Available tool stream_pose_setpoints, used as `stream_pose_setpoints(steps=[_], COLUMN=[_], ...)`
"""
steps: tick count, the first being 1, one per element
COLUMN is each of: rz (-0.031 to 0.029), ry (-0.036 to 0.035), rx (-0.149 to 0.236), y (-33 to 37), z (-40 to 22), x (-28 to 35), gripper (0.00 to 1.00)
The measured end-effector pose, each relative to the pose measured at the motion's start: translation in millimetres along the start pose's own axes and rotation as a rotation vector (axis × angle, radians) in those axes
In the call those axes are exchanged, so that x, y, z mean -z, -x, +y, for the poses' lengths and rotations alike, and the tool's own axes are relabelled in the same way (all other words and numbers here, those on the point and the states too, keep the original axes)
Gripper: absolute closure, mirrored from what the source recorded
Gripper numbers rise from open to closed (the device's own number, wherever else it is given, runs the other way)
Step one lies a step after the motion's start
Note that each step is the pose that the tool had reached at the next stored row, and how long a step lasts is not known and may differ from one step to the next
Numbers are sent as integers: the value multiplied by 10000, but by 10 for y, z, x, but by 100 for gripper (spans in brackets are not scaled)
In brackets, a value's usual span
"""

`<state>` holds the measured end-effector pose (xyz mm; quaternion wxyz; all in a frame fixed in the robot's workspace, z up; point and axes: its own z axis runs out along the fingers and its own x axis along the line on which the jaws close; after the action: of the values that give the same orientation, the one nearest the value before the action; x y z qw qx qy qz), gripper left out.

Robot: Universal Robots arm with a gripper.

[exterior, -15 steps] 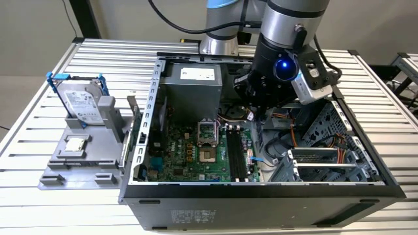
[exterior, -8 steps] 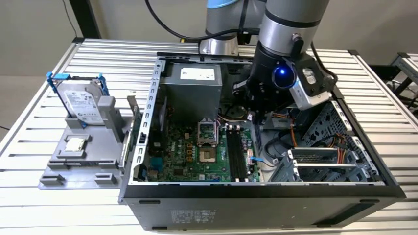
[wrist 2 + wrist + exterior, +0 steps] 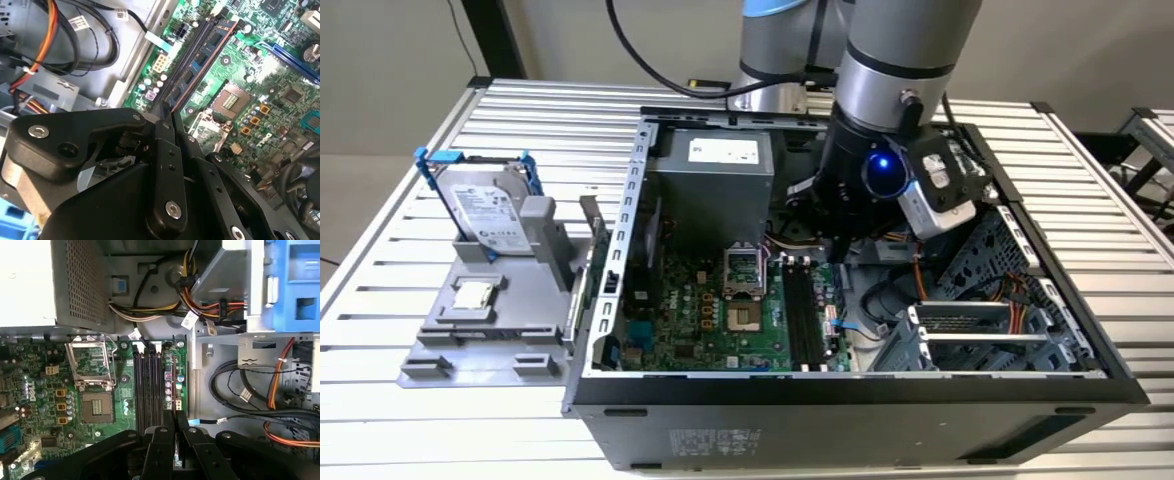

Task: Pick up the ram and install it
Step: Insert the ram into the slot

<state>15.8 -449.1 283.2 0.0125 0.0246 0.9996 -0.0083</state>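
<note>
In the second wrist view the gripper (image 3: 170,116) has its black metal fingers pinched nearly together on the near end of the ram (image 3: 200,57). The ram is a thin, rigid blue-green board with flat dark chips, and its long axis runs straight away from the fingertips, parallel to and right over the black plastic memory slots (image 3: 149,385); I cannot tell if it is seated. In the exterior view the slots (image 3: 803,310) lie at about 6 o'clock from the wrist, long axis 12-to-6, on the green motherboard (image 3: 707,310) inside the grey sheet-metal case (image 3: 854,385).
</note>
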Motion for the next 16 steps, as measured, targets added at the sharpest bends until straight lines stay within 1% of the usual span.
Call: stream_pose_setpoints(steps=[3,16], rz=[0,-1], ry=[-3,-1], rx=[25,46], y=[-43,-50], z=[-1,3], x=[-54,-291], gripper=[100,100])
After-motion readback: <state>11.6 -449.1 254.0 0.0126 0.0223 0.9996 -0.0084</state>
